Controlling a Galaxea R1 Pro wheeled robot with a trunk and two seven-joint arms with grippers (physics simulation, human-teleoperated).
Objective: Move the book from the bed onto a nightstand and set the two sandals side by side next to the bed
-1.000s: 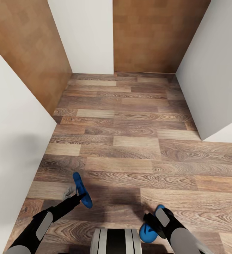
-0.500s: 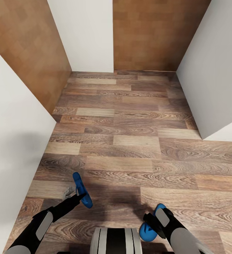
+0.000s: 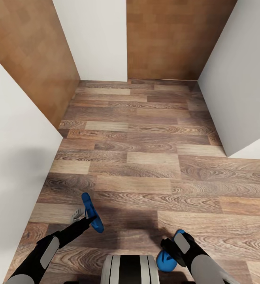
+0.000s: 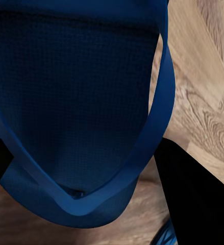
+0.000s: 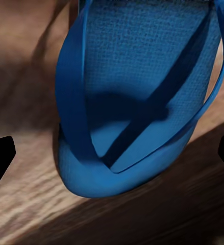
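I hold one bright blue sandal in my left hand above a wood-plank floor. My left gripper (image 3: 87, 219) is shut on one sandal (image 3: 91, 211), which stands on edge, its toe pointing toward me. In the left wrist view this sandal (image 4: 76, 102) shows its dark sole and strap between the black fingers (image 4: 193, 199). My right gripper (image 3: 170, 249) is open around the other sandal (image 3: 165, 260), low beside my base. The right wrist view shows that sandal (image 5: 137, 102) with its toe strap, lying on the floor. The book, the bed and the nightstand are out of view.
I stand in a narrow passage. A white wall (image 3: 15, 157) runs close on my left and a white wall corner (image 3: 240, 98) juts in at the right. Light-brown wooden panels (image 3: 165, 39) and a white wall section (image 3: 94, 39) close off the far end. Wood-plank floor (image 3: 146, 157) stretches ahead.
The whole picture has shifted very slightly, so the camera moved a little. Both arms and both sandals keep the same pose.
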